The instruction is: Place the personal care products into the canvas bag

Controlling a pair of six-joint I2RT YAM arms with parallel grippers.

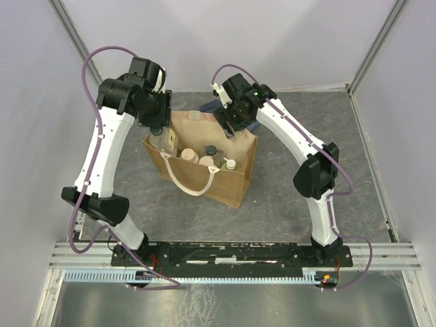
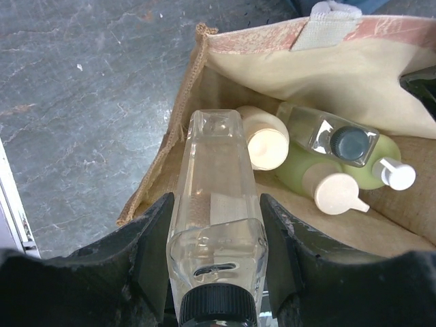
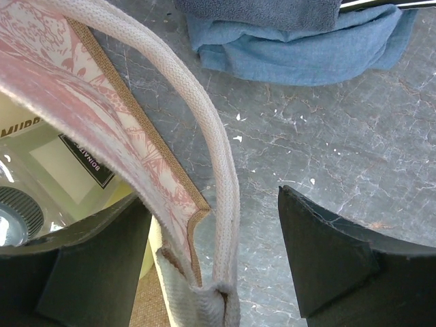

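The tan canvas bag (image 1: 228, 184) stands open mid-table with cream loop handles. My left gripper (image 1: 162, 133) is shut on a clear rectangular bottle (image 2: 216, 204) with a dark cap, held over the bag's left end, bottom pointing down into it. Inside the bag lie the cream jar (image 2: 266, 139), another clear dark-capped bottle (image 2: 340, 139) and two yellow-green bottles (image 2: 320, 180) with whitish tops. My right gripper (image 3: 214, 218) is open at the bag's far rim (image 3: 129, 129). It straddles the rim and a handle (image 3: 218, 157), one finger inside the bag.
A folded blue cloth (image 3: 300, 48) lies on the grey table just behind the bag. Grey walls stand on three sides. The arm bases and a rail run along the near edge (image 1: 231, 255).
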